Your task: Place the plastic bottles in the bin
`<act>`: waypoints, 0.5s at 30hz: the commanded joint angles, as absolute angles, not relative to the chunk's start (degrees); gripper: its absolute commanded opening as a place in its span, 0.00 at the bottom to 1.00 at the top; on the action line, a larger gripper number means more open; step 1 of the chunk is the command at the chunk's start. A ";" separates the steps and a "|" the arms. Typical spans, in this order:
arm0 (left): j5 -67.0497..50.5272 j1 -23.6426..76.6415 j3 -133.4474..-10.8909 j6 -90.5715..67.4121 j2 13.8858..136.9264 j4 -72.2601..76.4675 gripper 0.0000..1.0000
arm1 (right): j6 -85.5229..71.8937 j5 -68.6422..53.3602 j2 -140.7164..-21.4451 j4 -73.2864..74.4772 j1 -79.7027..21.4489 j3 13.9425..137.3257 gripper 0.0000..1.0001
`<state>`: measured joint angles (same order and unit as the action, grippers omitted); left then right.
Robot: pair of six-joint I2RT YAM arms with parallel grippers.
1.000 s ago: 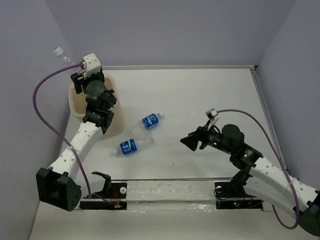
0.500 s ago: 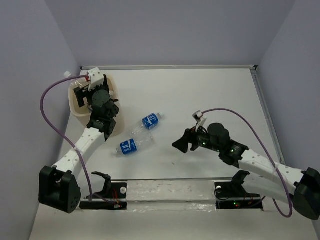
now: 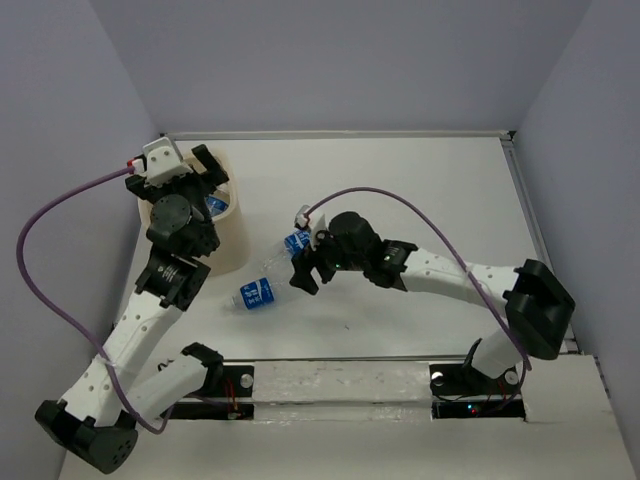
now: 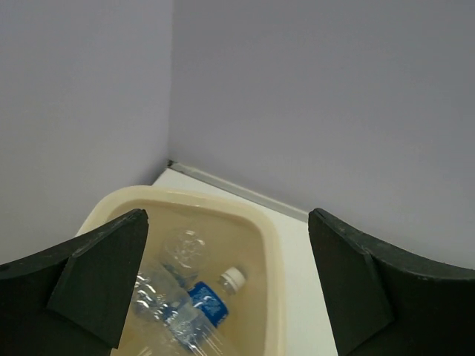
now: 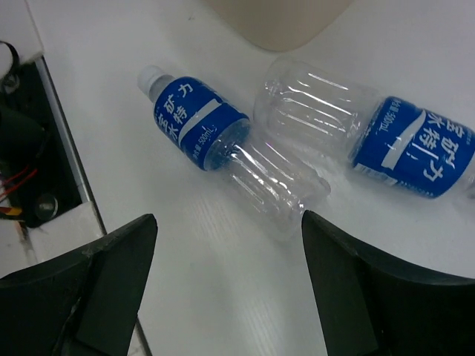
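Currently left pincer (image 4: 226,215) spread above bin (image 4: 273,259); right pincer (image 5: 228,219) spread above bottles (image 5: 200,122).

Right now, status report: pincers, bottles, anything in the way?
Left pincer open, empty, over bin. Right pincer open above two bottles on table. More bottles inside bin. Nothing blocking.

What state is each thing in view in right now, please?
bin: upright, holding bottles.
bottles in bin: lying inside, one capped.
first table bottle: on its side, capped, unheld.
second table bottle: on its side beside the first, unheld.
left tool: open, empty, above the bin.
right tool: open, empty, above the table bottles.
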<state>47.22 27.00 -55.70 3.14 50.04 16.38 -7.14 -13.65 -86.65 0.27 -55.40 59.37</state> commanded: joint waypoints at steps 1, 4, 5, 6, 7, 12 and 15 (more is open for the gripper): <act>31.68 27.25 -61.69 -9.65 46.06 3.09 0.99 | 9.21 -13.73 -94.81 10.51 -59.14 71.52 0.84; 27.96 27.25 -61.53 -12.21 43.43 -1.57 0.99 | 14.58 -10.91 -103.25 15.19 -62.57 80.81 0.86; 25.43 27.16 -61.09 -13.43 41.33 -2.19 0.99 | 16.24 -10.03 -106.93 17.38 -63.80 82.86 0.87; 24.36 27.25 -60.74 -13.88 40.44 -2.37 0.99 | 17.04 -9.76 -108.62 18.27 -63.81 84.71 0.88; 23.56 27.16 -59.95 -14.06 39.30 -2.46 0.99 | 17.57 -9.49 -110.11 18.98 -64.33 86.38 0.89; 23.20 27.16 -57.93 -13.98 32.70 -3.43 0.99 | 21.35 -6.60 -116.45 21.00 -66.80 94.65 0.93; 24.26 27.16 -55.21 -13.36 29.45 -2.90 0.99 | 23.02 -4.57 -119.70 22.15 -67.93 98.17 0.94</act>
<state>25.21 27.00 -57.52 -12.97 32.82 -3.31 18.11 -8.21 -118.45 19.22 -66.92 92.03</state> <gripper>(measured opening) 0.989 0.932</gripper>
